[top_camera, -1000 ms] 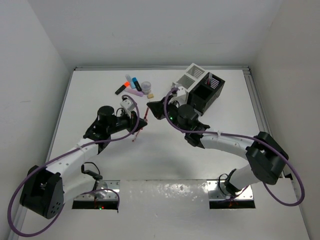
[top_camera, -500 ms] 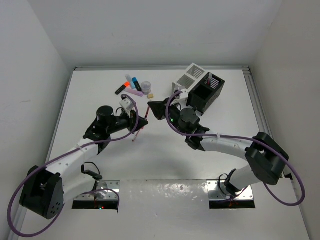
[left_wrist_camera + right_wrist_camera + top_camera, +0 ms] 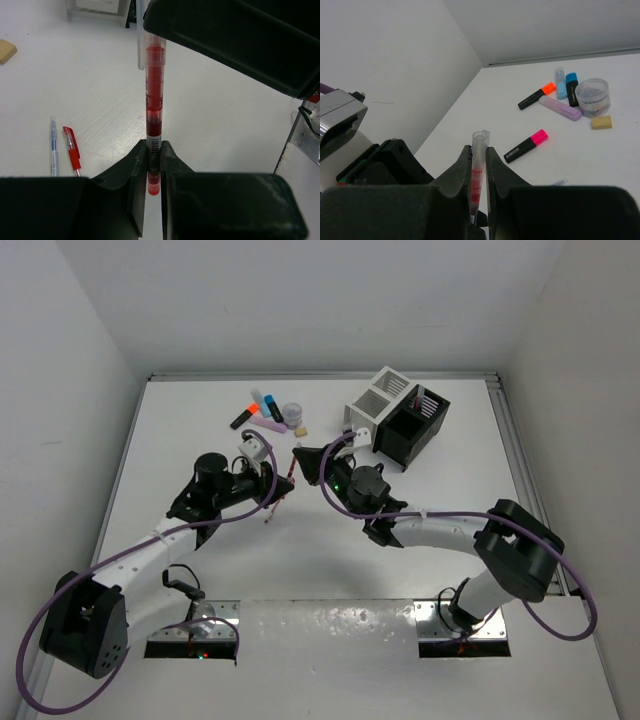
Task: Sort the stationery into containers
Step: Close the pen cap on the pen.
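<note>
A thin red pen [image 3: 291,473] with a clear cap hangs above the table between both grippers. My left gripper [image 3: 154,150] is shut on its lower end [image 3: 154,100]. My right gripper [image 3: 479,152] is shut on its clear capped end [image 3: 480,145], and it shows as a black body in the left wrist view [image 3: 235,40]. In the top view the left gripper [image 3: 282,490] and right gripper [image 3: 302,462] almost meet. The white container [image 3: 372,400] and black container [image 3: 412,425] stand joined at the back right, with pens in the black one.
Loose stationery lies at the back: orange-tipped highlighter [image 3: 536,96], blue highlighters [image 3: 566,84], lilac marker [image 3: 560,107], round tape roll [image 3: 593,95], tan eraser [image 3: 601,122]. A pink-tipped black highlighter [image 3: 525,146] lies nearer. A clear blue pen [image 3: 53,145] and a red pen [image 3: 72,152] lie under the left gripper.
My right gripper has kept hold of the pen's capped end. The left gripper has kept hold of the pen.
</note>
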Available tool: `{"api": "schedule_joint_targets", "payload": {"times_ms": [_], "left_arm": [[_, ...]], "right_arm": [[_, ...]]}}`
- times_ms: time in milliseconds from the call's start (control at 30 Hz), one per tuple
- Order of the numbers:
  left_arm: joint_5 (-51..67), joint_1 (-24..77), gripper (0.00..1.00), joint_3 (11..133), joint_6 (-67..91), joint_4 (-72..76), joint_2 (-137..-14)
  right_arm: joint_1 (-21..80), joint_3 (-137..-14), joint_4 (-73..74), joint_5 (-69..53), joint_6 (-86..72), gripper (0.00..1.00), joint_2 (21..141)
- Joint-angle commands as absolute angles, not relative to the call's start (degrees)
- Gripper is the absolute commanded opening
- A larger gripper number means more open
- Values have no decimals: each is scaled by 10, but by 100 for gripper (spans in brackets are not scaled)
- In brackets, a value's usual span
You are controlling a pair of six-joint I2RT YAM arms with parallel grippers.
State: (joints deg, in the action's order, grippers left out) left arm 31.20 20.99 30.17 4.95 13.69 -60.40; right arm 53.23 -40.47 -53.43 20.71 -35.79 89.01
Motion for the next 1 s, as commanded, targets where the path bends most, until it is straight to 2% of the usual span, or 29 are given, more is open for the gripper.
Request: {"api": "schedule_joint_targets", "payload": {"times_ms": [0,333,633,700,800,833,900,933,967], "left_arm": [[256,186,0,367,43,446,-568],[274,183,0,364,44,425,-567],[297,186,0,349,30,362,-552],[297,187,0,348,30,359,-551],[289,186,0,344,29,353,-548],[289,185,0,343,28,350,-548],[294,187,0,341,32,344,-548],[297,186,0,339,34,340,-548],[303,187,0,339,36,338,-548]], "right_arm": [[595,-336,-294,94,-352,0,945],[595,-347,-288,101,-338,0,947],[569,-356,-237,131,-305,1,856],[553,-358,-198,134,-296,6,812],[527,-387,-123,134,-255,26,746],[516,-403,-103,133,-229,43,731],[505,-456,-48,124,-199,60,701],[494,-501,-33,111,-179,71,695],[490,-524,-20,101,-170,76,692]]}}
